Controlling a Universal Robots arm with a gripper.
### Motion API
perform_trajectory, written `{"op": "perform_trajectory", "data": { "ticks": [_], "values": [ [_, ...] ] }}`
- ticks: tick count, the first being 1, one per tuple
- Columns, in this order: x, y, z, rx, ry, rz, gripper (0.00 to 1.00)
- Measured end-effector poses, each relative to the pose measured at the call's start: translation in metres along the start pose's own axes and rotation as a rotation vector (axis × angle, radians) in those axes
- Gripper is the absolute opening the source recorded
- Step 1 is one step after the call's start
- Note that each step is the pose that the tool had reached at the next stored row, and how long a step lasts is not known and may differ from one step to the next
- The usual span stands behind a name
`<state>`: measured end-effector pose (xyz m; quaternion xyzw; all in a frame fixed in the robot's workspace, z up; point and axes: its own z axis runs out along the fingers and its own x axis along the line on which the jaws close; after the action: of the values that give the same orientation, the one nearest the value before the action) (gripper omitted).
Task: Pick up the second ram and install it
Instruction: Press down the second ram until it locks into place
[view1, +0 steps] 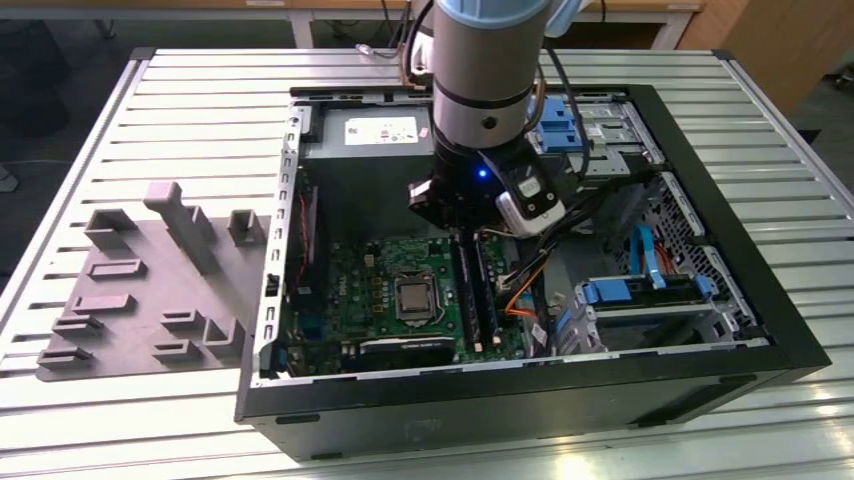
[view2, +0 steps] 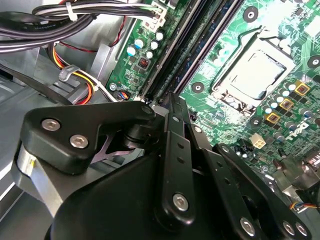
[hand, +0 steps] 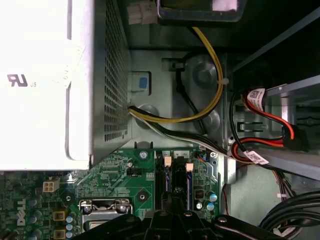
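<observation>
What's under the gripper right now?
Under the gripper lie the black slots on the motherboard. The gripper covers part of them; whether it holds a ram is hidden.

The pincer (view2: 172, 102) tips apparently hide among the slots (view2: 185, 60).

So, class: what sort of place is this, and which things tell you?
Probably a robotics lab or test bench: an open computer case lies on a slatted metal table, a robot arm reaches into it, and a grey parts fixture sits beside it.
</observation>
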<state>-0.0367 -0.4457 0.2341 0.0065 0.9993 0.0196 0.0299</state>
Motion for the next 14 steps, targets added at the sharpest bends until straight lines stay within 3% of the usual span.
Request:
{"op": "perform_trajectory", "data": {
  "ticks": [14],
  "values": [
    [0.0003, 0.0022, 0.0048, 0.0, -0.0025, 0.0, 0.11]
  ]
}}
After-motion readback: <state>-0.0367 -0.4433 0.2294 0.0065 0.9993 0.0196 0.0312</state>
